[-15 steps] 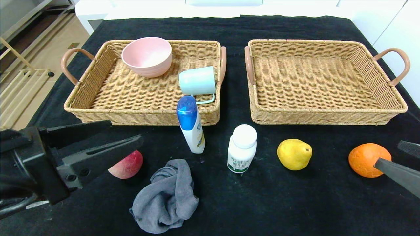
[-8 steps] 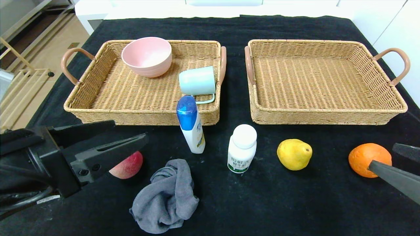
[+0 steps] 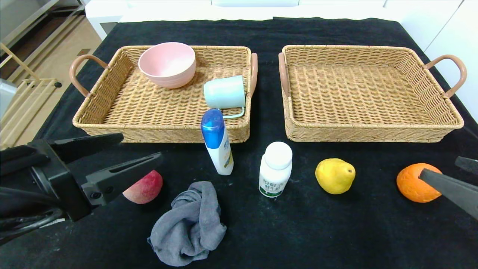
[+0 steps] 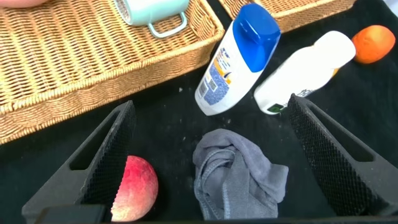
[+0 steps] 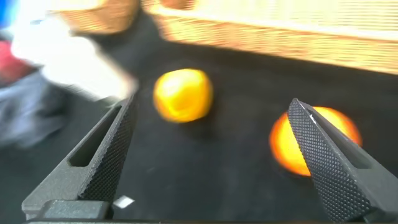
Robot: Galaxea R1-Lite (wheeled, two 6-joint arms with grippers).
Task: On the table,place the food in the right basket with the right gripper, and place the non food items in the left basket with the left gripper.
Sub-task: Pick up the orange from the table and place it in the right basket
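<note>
1. The left gripper (image 3: 140,149), a black claw with two long slotted fingers, hangs at the near left of the black cloth-covered table (image 3: 298,231) with its fingers spread apart and nothing between them. The pink-red peach (image 3: 143,187) lies just beyond and partly under its lower finger; the crumpled grey cloth (image 3: 190,224) lies near it, toward the middle.
2. The right gripper (image 3: 444,173), a matching black claw, enters at the near right edge, fingers apart and empty, its tips at the round orange (image 3: 412,183).
3. The yellow pear-like fruit (image 3: 335,175) sits on the table between the orange and the small white bottle with white cap and green-printed label (image 3: 275,170); the print is too small to read.
4. The blue-capped white bottle (image 3: 217,144) stands tilted just before the left basket (image 3: 112,112), a tan wicker tray holding a pink bowl (image 3: 167,64) and a pale green mug (image 3: 224,93) on its side. The right basket (image 3: 366,93) holds nothing.
5. The left wrist view shows the cloth (image 4: 239,177) between the open fingers and the peach (image 4: 134,190) beside one finger (image 4: 112,155).
6. The right wrist view shows the orange (image 5: 289,140) behind one finger.
</note>
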